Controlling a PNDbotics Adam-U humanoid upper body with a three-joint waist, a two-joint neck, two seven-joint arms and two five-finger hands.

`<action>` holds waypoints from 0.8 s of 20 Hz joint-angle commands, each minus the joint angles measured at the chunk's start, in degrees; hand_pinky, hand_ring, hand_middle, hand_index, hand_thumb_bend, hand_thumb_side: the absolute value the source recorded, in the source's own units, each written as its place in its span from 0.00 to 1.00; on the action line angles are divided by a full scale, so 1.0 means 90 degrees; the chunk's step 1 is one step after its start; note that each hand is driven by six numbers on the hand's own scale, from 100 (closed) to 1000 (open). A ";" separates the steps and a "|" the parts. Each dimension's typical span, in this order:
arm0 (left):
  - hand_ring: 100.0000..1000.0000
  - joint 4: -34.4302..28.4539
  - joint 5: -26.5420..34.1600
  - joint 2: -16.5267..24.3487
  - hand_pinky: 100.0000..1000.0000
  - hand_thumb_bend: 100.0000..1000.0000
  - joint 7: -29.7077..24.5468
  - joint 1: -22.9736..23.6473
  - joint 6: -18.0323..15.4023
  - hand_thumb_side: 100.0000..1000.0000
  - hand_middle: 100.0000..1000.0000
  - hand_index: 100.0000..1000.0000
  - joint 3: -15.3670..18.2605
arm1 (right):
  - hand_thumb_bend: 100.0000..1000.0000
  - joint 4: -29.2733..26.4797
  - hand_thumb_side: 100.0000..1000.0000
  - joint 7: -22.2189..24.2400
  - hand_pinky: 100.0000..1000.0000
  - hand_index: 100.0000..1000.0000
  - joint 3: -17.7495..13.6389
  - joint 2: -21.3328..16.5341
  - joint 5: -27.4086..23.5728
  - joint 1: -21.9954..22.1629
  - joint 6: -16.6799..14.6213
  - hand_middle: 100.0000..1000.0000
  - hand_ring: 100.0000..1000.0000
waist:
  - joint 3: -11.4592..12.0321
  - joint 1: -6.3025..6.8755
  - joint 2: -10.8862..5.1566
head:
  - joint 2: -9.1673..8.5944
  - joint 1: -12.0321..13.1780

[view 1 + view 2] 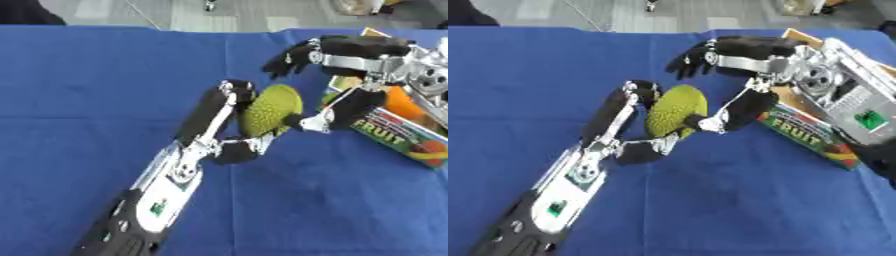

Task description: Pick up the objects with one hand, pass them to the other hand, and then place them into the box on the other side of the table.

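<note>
Grasping the bumpy green fruit (269, 111), left hand (229, 131) fingers sit below the right hand's (741, 82) spread fingers beside the "FRUIT" box (811, 134)

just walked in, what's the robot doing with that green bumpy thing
It is mid hand-over above the blue table. The left hand has its fingers and thumb curled round a green bumpy fruit. The right hand is at the fruit's other side, thumb touching it, fingers spread above. The box, printed FRUIT, sits at the table's right, with something orange in it.
</note>
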 commanded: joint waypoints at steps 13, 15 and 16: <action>0.41 -0.0173 -0.0192 -0.0070 0.43 0.00 0.0012 -0.0225 -0.0030 0.00 0.35 0.39 -0.0054 | 0.24 -0.0057 0.28 0.0569 0.77 0.91 -0.0052 -0.0127 0.0268 0.0029 -0.0216 0.75 0.81 | -0.0008 -0.0077 0.0007 | -0.0068 0.0001; 0.41 -0.0210 -0.0196 -0.0066 0.43 0.00 0.0010 -0.0227 -0.0029 0.00 0.35 0.39 -0.0063 | 0.24 -0.0057 0.26 0.0569 0.76 0.89 -0.0055 -0.0118 0.0316 0.0060 -0.0197 0.73 0.79 | -0.0006 -0.0078 0.0008 | -0.0071 -0.0003; 0.41 -0.0225 -0.0197 -0.0065 0.43 0.00 0.0009 -0.0228 -0.0028 0.00 0.35 0.39 -0.0067 | 0.23 -0.0057 0.25 0.0542 0.75 0.88 -0.0060 -0.0113 0.0325 0.0071 -0.0173 0.72 0.78 | -0.0007 -0.0078 0.0009 | -0.0074 -0.0003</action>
